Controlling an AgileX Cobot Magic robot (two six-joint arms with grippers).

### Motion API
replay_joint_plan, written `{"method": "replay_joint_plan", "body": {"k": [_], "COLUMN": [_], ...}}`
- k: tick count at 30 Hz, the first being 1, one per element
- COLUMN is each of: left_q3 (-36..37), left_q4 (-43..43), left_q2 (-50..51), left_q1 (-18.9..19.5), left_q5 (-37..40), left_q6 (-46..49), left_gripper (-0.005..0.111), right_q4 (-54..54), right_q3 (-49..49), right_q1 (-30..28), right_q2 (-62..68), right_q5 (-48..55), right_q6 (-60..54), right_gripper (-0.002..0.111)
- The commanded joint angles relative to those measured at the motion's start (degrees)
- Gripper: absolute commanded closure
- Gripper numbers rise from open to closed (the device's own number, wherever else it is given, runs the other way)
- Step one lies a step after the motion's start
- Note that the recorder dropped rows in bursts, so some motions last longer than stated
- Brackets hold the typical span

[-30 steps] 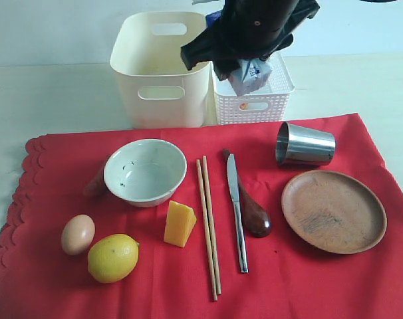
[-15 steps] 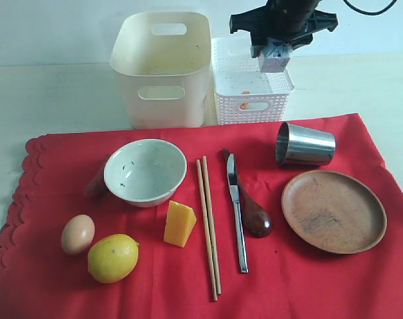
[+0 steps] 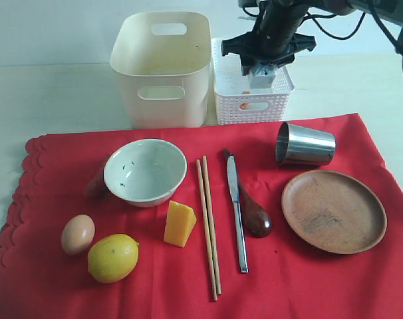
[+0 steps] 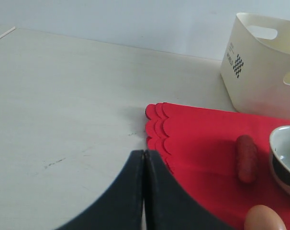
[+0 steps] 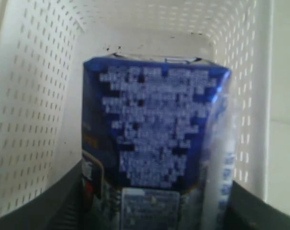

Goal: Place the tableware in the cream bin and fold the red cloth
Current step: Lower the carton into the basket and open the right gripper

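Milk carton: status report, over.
Right hand grips milk carton, low in white basket. Left hand shut by red cloth. Tableware all on cloth.

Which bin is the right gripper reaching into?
The smaller white perforated lattice basket, beside the taller smooth cream plastic tub; the right gripper holds the blue-white milk carton inside it.

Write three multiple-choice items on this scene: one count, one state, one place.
1. How many chopsticks lie on the red cloth? A one; B two; C four.
2. The steel cup is: A upright; B on its side; C upside down.
3. The milk carton is: A on the red cloth; B beside the steel cup; C inside the white lattice basket.
Answers: 1 B, two sticks lie side by side; 2 B, its open mouth faces sideways; 3 C, perforated walls surround it in the right wrist view.
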Motion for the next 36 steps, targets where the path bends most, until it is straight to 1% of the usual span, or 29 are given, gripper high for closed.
{"method": "replay_joint_plan", "body": {"k": [1,3,6,15,19,22,24,31,36], "left_q3": [0.0,0.0,0.0,0.0,0.0,0.0,0.0,0.0,0.0], "left_q4": [0.0,0.0,0.0,0.0,0.0,0.0,0.0,0.0,0.0], "left_q2": [-0.3,-0.3,-0.3,-0.3,-0.3,-0.3,-0.3,-0.3,-0.3], "left_q1": [-0.2,-0.2,-0.2,-0.2,-0.2,-0.2,-0.2,-0.2,-0.2], "left_q5": [-0.3,-0.3,-0.3,-0.3,-0.3,-0.3,-0.3,-0.3,-0.3], "left_q6": [-0.1,-0.1,-0.1,-0.1,-0.1,-0.1,-0.1,-0.1,-0.1], "left_gripper": [0.107,0.107,0.107,0.107,0.107,0.107,0.107,0.107,0.107], "right_q4": [-1.0,-1.0,-1.0,-3.4,-3.4,-3.4,-3.4,-3.2,-2.8], "right_q3": [-0.9,-0.9,-0.9,-0.9,-0.9,-0.9,-0.9,-0.9,-0.9], "right_q1": [-0.2,-0.2,-0.2,-0.2,-0.2,-0.2,-0.2,-0.2,-0.2], "right_q2": [1.0,1.7,2.2,2.1,1.1,-0.2,-1.1,-4.5,-6.6], "right_q5": [-1.1,-1.1,-1.2,-1.4,-1.4,-1.4,-1.4,0.0,3.2], "right_q6": [-0.5,-1.0,-1.0,-1.5,-1.5,-1.5,-1.5,-1.5,-1.5], "right_gripper": [0.108,0.107,0.099,0.053,0.040,0.035,0.034,0.034,0.035]}}
